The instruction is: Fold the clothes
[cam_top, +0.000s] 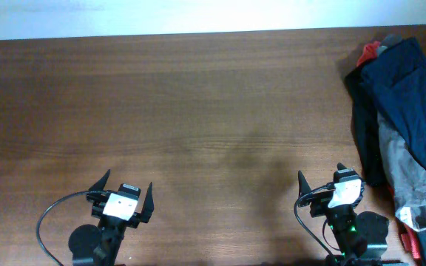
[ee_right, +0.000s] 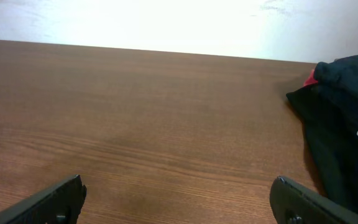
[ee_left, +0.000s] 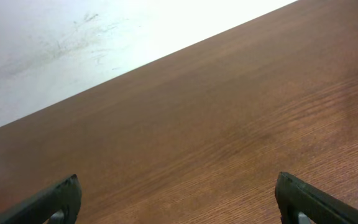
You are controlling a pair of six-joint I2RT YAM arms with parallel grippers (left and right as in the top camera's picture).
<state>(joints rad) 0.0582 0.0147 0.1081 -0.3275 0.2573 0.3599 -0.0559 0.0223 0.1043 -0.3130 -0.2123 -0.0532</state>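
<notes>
The dark navy blue shorts [cam_top: 405, 81] lie crumpled on top of a pile of clothes at the table's right edge. They also show at the far right of the right wrist view [ee_right: 352, 73]. My right gripper [cam_top: 322, 176] is open and empty near the front edge, left of the pile and apart from it; in its own view its fingers [ee_right: 178, 182] spread over bare wood. My left gripper [cam_top: 128, 182] is open and empty at the front left, far from the clothes, its fingers [ee_left: 178, 180] over bare wood.
In the pile under the shorts are a grey garment [cam_top: 409, 174], a black garment [cam_top: 361, 125] and a red one [cam_top: 368, 52]. The brown wooden table [cam_top: 198, 111] meets a white wall at the back.
</notes>
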